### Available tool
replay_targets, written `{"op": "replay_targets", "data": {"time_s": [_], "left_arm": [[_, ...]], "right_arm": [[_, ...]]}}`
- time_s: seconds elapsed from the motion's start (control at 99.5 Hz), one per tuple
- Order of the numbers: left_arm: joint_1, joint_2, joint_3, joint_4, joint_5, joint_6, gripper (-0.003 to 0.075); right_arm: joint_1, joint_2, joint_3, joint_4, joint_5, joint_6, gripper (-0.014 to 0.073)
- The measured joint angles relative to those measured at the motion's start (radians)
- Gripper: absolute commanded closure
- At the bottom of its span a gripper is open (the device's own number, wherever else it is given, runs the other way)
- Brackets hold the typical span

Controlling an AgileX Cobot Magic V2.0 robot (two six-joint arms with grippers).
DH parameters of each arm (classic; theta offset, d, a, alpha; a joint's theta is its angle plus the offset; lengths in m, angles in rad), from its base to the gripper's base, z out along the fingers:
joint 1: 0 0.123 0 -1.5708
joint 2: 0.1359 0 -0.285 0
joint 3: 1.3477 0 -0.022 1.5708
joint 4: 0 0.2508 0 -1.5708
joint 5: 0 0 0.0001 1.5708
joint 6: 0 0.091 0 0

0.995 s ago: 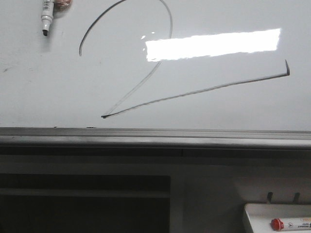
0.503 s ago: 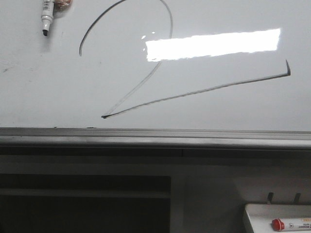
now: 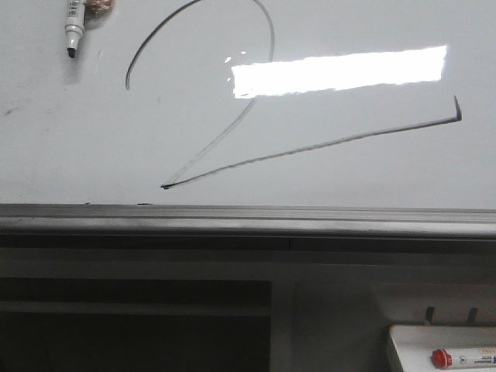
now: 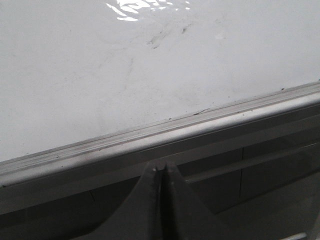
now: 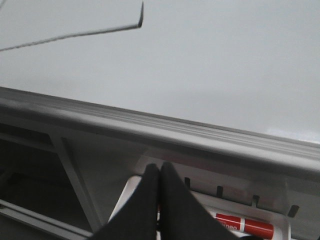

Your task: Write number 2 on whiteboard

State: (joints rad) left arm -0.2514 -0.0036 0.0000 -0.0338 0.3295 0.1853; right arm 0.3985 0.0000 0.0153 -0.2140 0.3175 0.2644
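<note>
The whiteboard fills the upper half of the front view, with a bright rectangular reflection and a grey ledge below. The number 2 is drawn on it in thin black line, its base ending in a small tick, which also shows in the right wrist view. A black-tipped marker hangs tip-down at the board's top left, held by something pinkish at the frame edge. My left gripper is shut and empty below the ledge. My right gripper is shut and empty.
A small white tray with a red-capped marker sits at the lower right; in the right wrist view this tray lies just beyond my right fingertips. A dark recess lies under the ledge at the lower left.
</note>
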Motion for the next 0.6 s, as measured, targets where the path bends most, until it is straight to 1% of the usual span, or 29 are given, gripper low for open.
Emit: {"op": "replay_targets", "data": {"time_s": [0.603], "left_arm": [[0.000, 0.000, 0.000, -0.001, 0.000, 0.000, 0.0741]], "right_arm": [[-0.002, -0.009, 0.000, -0.004, 0.004, -0.002, 0.0665]]}}
